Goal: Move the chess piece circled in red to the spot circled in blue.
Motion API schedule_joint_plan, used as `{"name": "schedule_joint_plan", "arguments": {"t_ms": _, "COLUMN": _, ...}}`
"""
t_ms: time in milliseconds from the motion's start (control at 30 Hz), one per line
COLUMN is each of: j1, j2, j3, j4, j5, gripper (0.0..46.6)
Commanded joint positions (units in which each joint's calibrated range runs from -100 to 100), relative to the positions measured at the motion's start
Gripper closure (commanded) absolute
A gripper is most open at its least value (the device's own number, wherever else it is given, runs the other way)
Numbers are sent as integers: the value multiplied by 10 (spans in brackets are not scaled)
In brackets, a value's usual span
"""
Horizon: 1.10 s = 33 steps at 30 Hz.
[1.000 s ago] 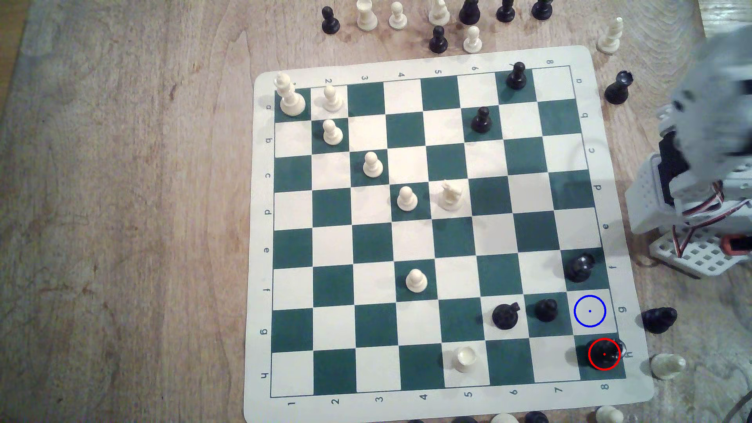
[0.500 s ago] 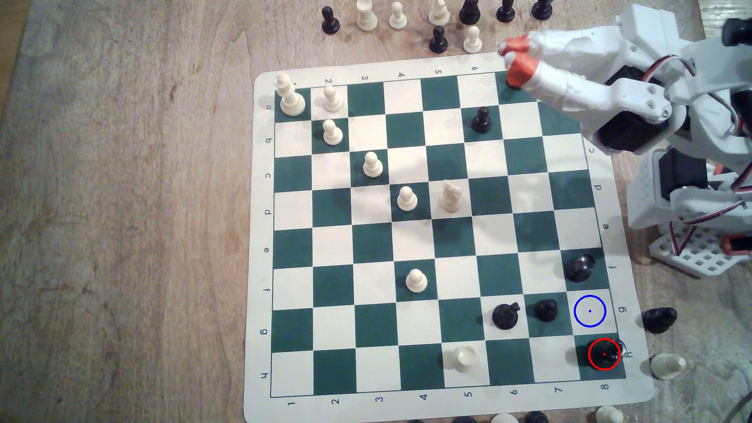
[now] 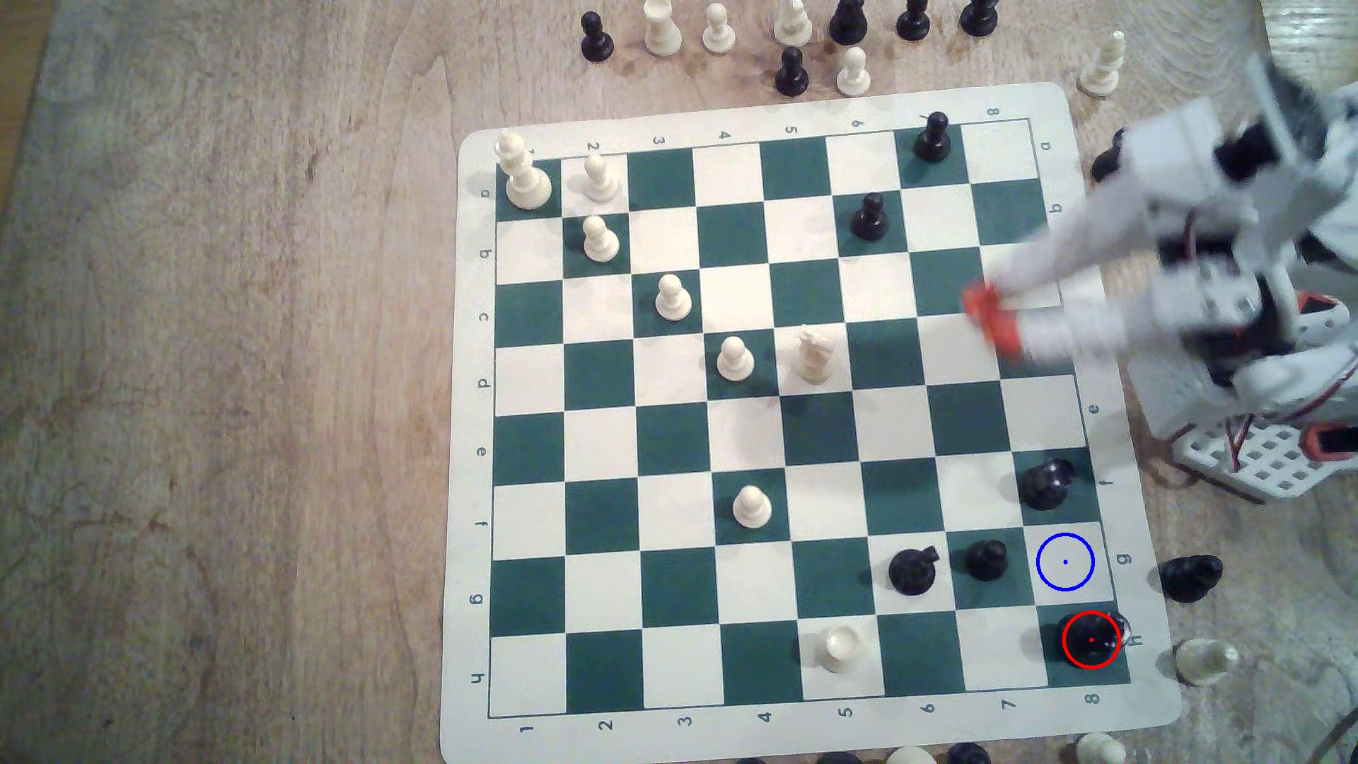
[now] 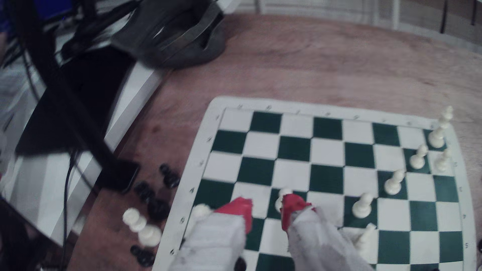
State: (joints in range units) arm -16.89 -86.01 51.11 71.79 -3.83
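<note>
The chess piece (image 3: 1091, 640), glossy black with a round top, stands inside the red ring on the dark green corner square at the exterior view's lower right. The spot (image 3: 1065, 562) is the cream square just above it, marked by a blue circle and dot, with nothing on it. My gripper (image 3: 992, 319) is motion-blurred above the board's right side, well up from both marks. In the wrist view the gripper (image 4: 267, 205) is shut, nothing held between its red-tipped fingers (image 4: 238, 208).
A black piece (image 3: 1047, 481) stands just above the spot; a black pawn (image 3: 986, 560) and a snouted black piece (image 3: 911, 571) stand to its left. Off the board's right edge lie a black piece (image 3: 1190, 577) and a white one (image 3: 1205, 660). The arm's base (image 3: 1264, 455) is at the right.
The arm reached out from the right edge to the board's far edge, then swung down the exterior view to the board's right-middle. No piece has moved.
</note>
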Motion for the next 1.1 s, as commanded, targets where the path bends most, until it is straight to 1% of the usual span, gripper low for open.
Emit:
{"name": "schedule_joint_plan", "arguments": {"t_ms": 0, "j1": -86, "j2": 50, "j3": -12, "j4": 45, "j5": -6, "gripper": 345}}
{"name": "schedule_joint_plan", "arguments": {"t_ms": 67, "j1": -106, "j2": 66, "j3": -8, "j4": 56, "j5": -15, "gripper": 336}}
{"name": "schedule_joint_plan", "arguments": {"t_ms": 133, "j1": -133, "j2": 79, "j3": -5, "j4": 63, "j5": -37, "gripper": 340}}
{"name": "schedule_joint_plan", "arguments": {"t_ms": 167, "j1": -143, "j2": 82, "j3": -4, "j4": 65, "j5": -45, "gripper": 329}}
{"name": "schedule_joint_plan", "arguments": {"t_ms": 233, "j1": -160, "j2": 86, "j3": -2, "j4": 67, "j5": -51, "gripper": 320}}
{"name": "schedule_joint_plan", "arguments": {"t_ms": 367, "j1": -173, "j2": 114, "j3": 5, "j4": 67, "j5": -48, "gripper": 306}}
{"name": "schedule_joint_plan", "arguments": {"t_ms": 467, "j1": -216, "j2": 122, "j3": 9, "j4": 85, "j5": -50, "gripper": 309}}
{"name": "schedule_joint_plan", "arguments": {"t_ms": 533, "j1": -223, "j2": 119, "j3": 29, "j4": 88, "j5": -45, "gripper": 295}}
{"name": "schedule_joint_plan", "arguments": {"t_ms": 600, "j1": -225, "j2": 122, "j3": 35, "j4": 95, "j5": -40, "gripper": 291}}
{"name": "schedule_joint_plan", "arguments": {"t_ms": 733, "j1": -237, "j2": 166, "j3": 35, "j4": 105, "j5": -37, "gripper": 285}}
{"name": "schedule_joint_plan", "arguments": {"t_ms": 1067, "j1": -241, "j2": 311, "j3": -13, "j4": 117, "j5": -34, "gripper": 309}}
